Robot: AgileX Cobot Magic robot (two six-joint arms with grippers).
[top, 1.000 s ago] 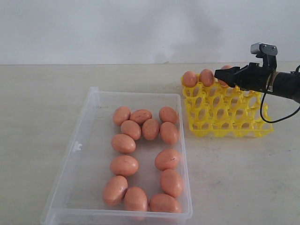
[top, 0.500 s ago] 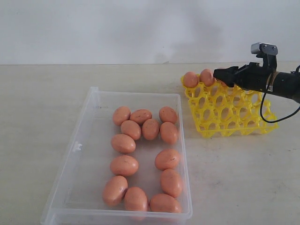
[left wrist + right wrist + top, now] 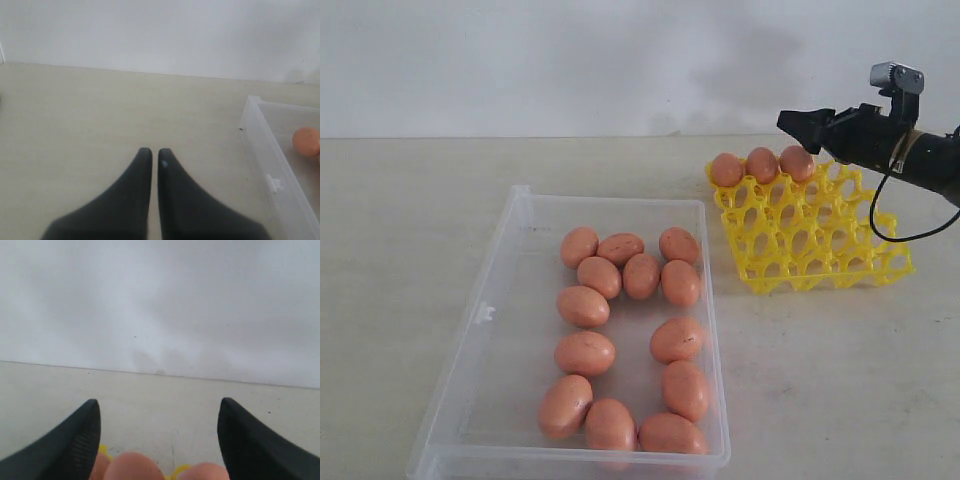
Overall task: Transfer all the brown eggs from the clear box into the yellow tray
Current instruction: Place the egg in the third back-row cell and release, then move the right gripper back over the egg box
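Observation:
Several brown eggs (image 3: 642,275) lie loose in the clear box (image 3: 498,300) at the left and middle. To its right stands the yellow tray (image 3: 820,240), with three brown eggs (image 3: 761,164) side by side in its far row. My right gripper (image 3: 800,124) hovers just above the rightmost of those eggs (image 3: 797,162), open and holding nothing. In the right wrist view its fingers (image 3: 85,432) stand wide apart, the gripper (image 3: 159,402) over egg tops (image 3: 132,465). My left gripper (image 3: 155,152) is shut and empty over bare table, beside the clear box's corner (image 3: 260,145).
Pale tabletop surrounds both containers, with a white wall (image 3: 570,60) behind. A small latch (image 3: 485,312) sticks out from the clear box's left wall. The right arm's black cable (image 3: 880,225) loops down over the tray's right side.
My right gripper opened and let go of the third egg, which now sits in the tray's far row. The gripper then rose.

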